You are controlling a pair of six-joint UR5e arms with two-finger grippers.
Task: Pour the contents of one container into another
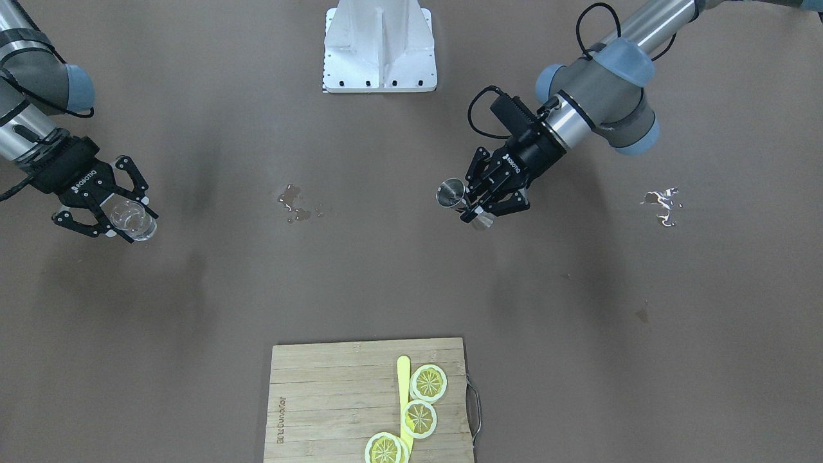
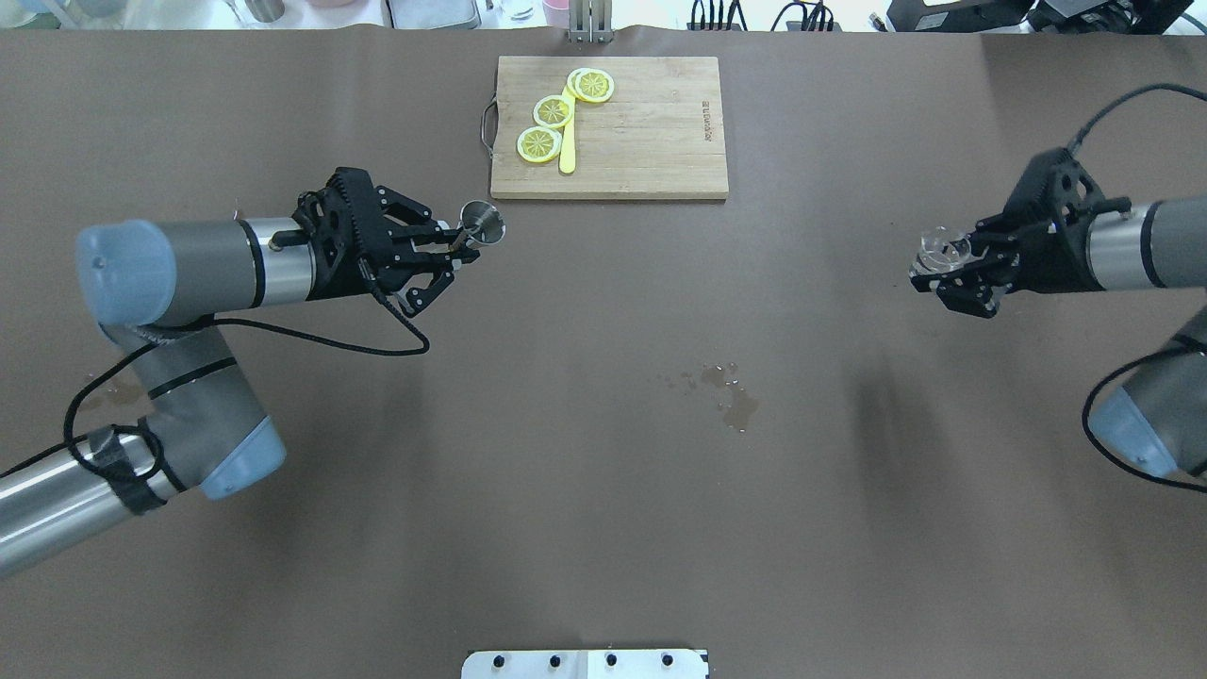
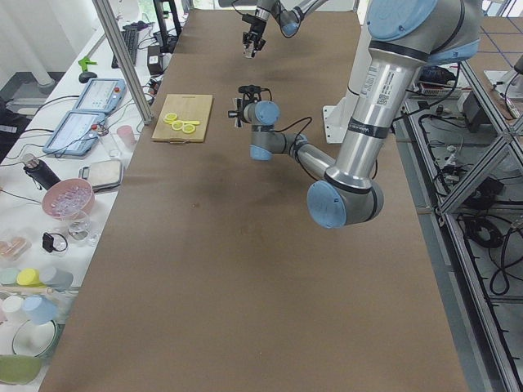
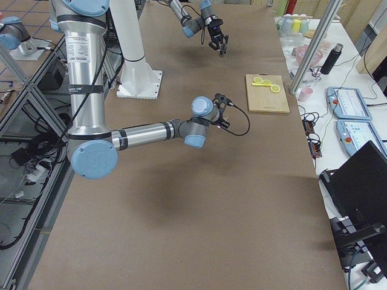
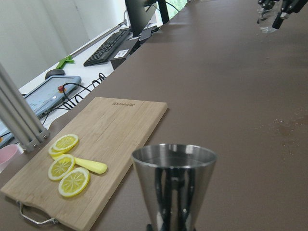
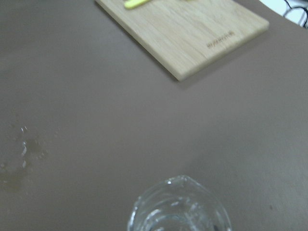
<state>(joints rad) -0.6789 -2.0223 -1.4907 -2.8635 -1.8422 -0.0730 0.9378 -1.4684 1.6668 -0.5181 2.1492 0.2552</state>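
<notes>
A steel double-ended jigger point(image 2: 480, 223) point(image 1: 453, 193) point(image 5: 173, 182) is held upright above the table, with my left gripper point(image 2: 451, 253) point(image 1: 481, 204) shut on its waist. Far across the table a small clear glass point(image 2: 944, 248) point(image 1: 132, 217) point(image 6: 179, 207) sits between the fingers of my right gripper point(image 2: 952, 273) point(image 1: 122, 218), which is shut on it and holds it upright off the table. The two containers are wide apart. In the left wrist view the glass shows as a small shape at the top right point(image 5: 265, 19).
A bamboo cutting board point(image 2: 651, 127) point(image 1: 334, 399) holds three lemon slices point(image 2: 554, 110) and a yellow knife point(image 2: 568, 141) at the far edge. Wet spill marks point(image 2: 726, 391) point(image 1: 297, 204) lie mid-table, another point(image 1: 662, 202) near my left arm. The robot's white base point(image 1: 380, 48) stands at the near side.
</notes>
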